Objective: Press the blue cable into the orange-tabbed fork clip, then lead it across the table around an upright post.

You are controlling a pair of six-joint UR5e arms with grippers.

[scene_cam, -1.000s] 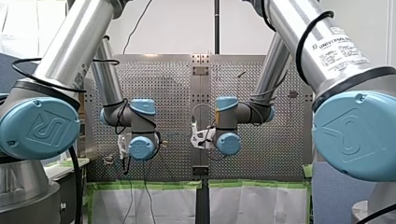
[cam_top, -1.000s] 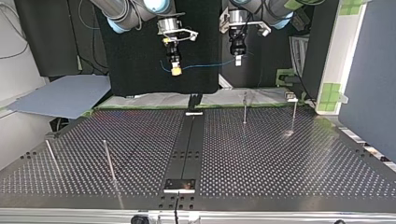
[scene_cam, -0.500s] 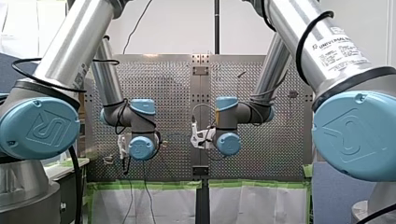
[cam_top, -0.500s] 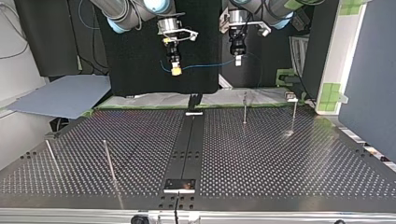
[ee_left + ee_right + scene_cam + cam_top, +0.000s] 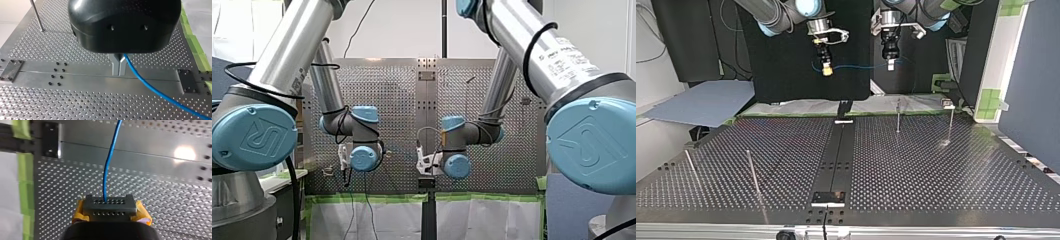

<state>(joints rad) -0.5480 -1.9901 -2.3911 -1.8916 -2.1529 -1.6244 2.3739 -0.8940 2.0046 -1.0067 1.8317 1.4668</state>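
**Right arm dips, cable runs straighter, clip step not yet begun**

The large silver perforated metal table lies bare except for 4 thin upright metal posts, 2 at the top view's left and 2 at its right. I cannot pick out the orange-tabbed fork clip with any certainty in these views.

Both silver-and-blue arms hang well above the table. My left arm is where it was 1 second ago. My right arm has moved: its wrist sits lower in the front view, and in the top view its gripper has shifted a little toward my left arm's.

My left gripper, black with metal fingers, has those fingers pressed together on the thin blue cable, which leaves beside them and runs off over the table. My right gripper, with yellow pads, is likewise closed on the cable, which rises straight out from between its fingers.

Between the 2 grippers the cable is held in the air, touching nothing on the table. It now sags less than it did, with a short loose tail past my right gripper. I judge this to be carrying and tensioning: a straighter span should seat more cleanly in the clip, but the pressing and the routing around a post are both still to do.
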